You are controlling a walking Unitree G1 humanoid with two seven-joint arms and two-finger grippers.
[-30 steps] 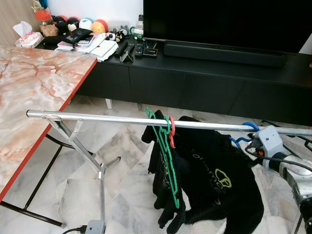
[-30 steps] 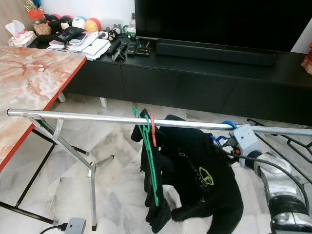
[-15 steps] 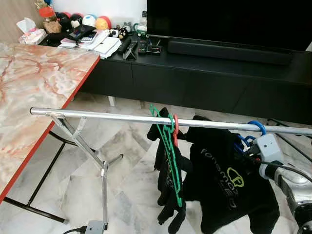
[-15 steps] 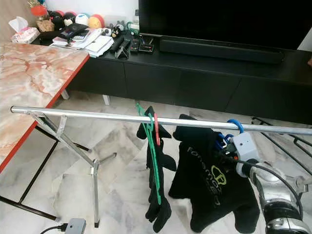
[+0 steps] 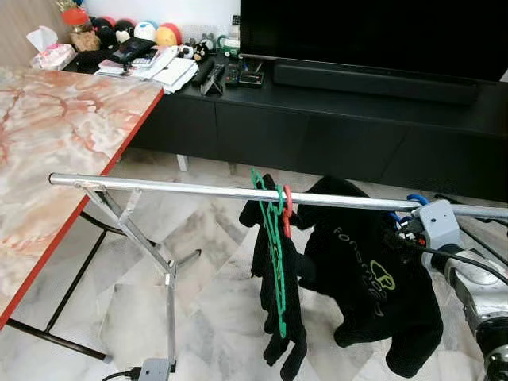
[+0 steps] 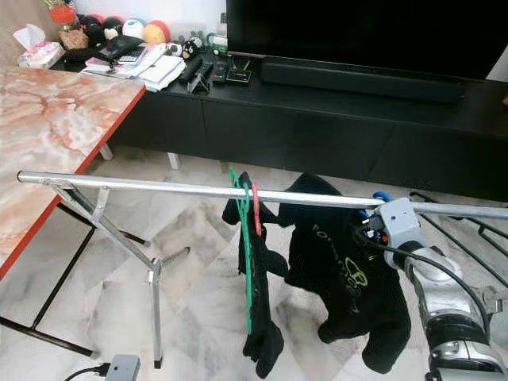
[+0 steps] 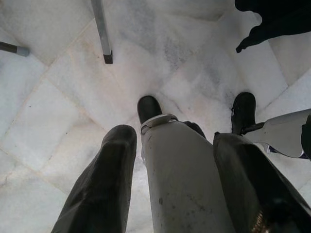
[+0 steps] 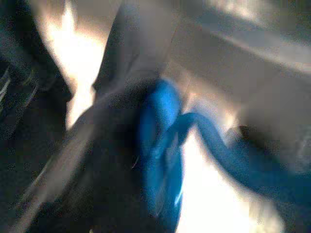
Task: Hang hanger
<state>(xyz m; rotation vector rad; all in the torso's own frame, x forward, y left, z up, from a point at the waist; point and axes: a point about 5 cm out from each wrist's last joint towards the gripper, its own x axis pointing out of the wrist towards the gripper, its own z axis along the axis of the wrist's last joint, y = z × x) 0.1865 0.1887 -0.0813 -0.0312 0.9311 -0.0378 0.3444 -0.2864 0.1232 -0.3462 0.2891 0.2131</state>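
Rail: one shiny metal rail runs across in front of me, held up on its left end by a folding metal stand on the marble floor.

Hangers: I count three on or at the rail. One green hanger and one red hanger sit hooked side by side near the middle, and one blue hanger is over at my right, with its hook right at the rail. Can't say if it's actually resting on the rail.

Clothes: two black pieces. One narrow black garment dangles off the red hanger, and one black shirt with a green logo hangs from the blue one.

Right gripper: up at the rail, tucked in just below the blue hanger's hook. My wrist view is a blurry mess, blue plastic very close up against dark fabric, so honestly can't tell how far my fingers are spread or whether they've got it pinched.

Left gripper: hanging down pointed at the floor, two fingers spread wide, nothing in them.

Background: one marble-top table on my left, one black TV unit with one TV and a clutter of small stuff on it.
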